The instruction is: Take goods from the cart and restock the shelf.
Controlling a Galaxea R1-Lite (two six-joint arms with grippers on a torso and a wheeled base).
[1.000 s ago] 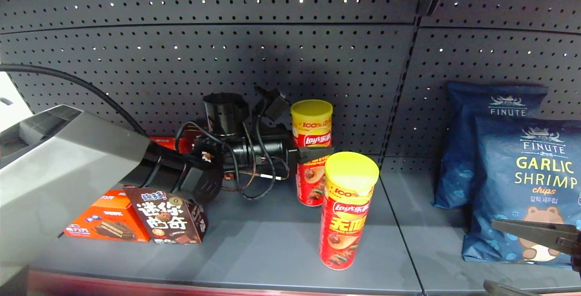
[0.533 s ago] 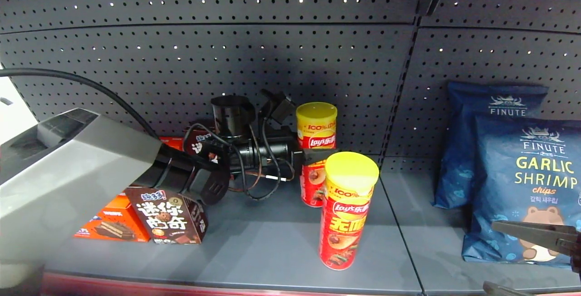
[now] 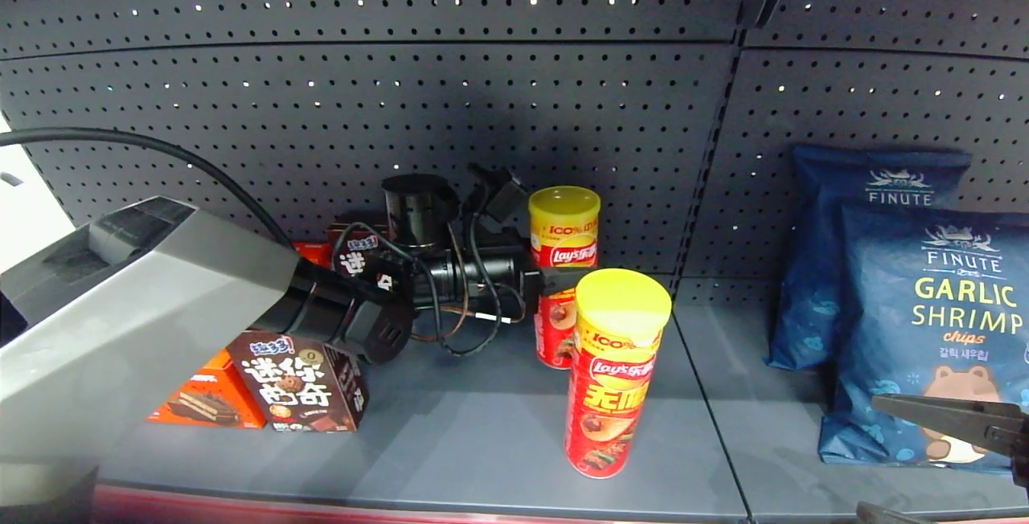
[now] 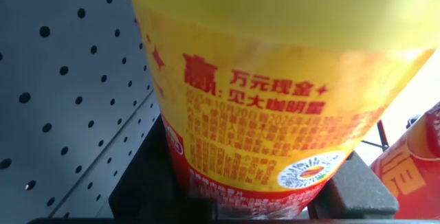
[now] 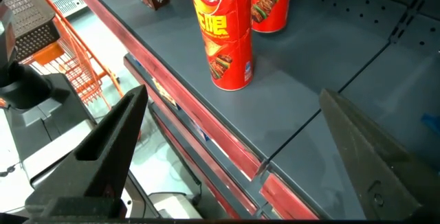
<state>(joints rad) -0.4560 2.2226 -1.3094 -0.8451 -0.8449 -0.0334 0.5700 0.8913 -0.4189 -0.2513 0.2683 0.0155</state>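
I am seeing left gripper (image 3: 563, 276) clamping the rear can (image 3: 564, 223), upright at the shelf (image 3: 482, 427) back (front can (image 3: 615, 371) just beside); right gripper (image 5: 232, 95) hanging wide.

Head camera looks down at a grey metal shelf (image 3: 482, 435). Left wrist camera hugs the rear yellow-lidded red can (image 4: 275, 135), shared by both others.

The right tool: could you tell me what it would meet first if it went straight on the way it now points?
Most likely the front chip can: the open right tool aims across the shelf towards it. Depth is unclear, so it might graze the shelf first.
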